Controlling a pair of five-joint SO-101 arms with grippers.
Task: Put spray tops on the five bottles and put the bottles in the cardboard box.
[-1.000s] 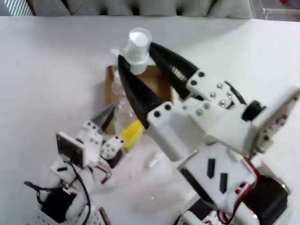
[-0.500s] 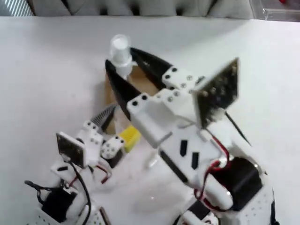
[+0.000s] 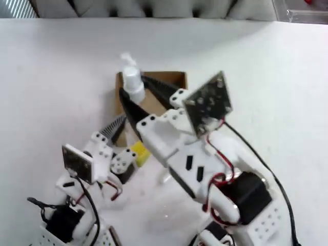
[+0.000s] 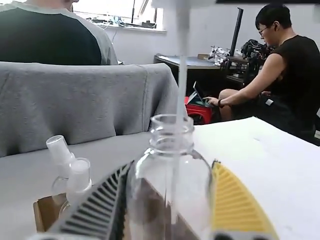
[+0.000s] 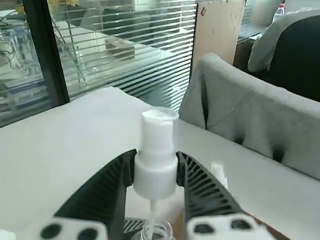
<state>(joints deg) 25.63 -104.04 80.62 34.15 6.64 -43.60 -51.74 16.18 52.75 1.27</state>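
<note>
My right gripper [image 3: 134,87] is shut on a white spray top [image 3: 132,82], held over the cardboard box [image 3: 174,78]. In the right wrist view the spray top [image 5: 156,150] sits between the black fingers [image 5: 107,192], and its thin tube runs down into an open bottle neck [image 5: 156,231]. My left gripper [image 4: 174,170] is shut on that clear bottle [image 4: 172,165], one black finger [image 4: 102,205] and one yellow finger [image 4: 235,205] on either side. The tube [image 4: 181,75] enters the neck from above. In the high view the left gripper [image 3: 130,134] is under the right arm.
Two capped bottles [image 4: 70,167] stand in the cardboard box [image 4: 42,212] behind the held one. The left arm's base [image 3: 66,215] is at the front left and the right arm's base [image 3: 246,205] at the front right. A grey sofa back [image 4: 75,100] lines the table's far edge.
The right arm has come down and tilted over, lowering the spray top toward the bottle in the left gripper. The left arm has stayed still.
</note>
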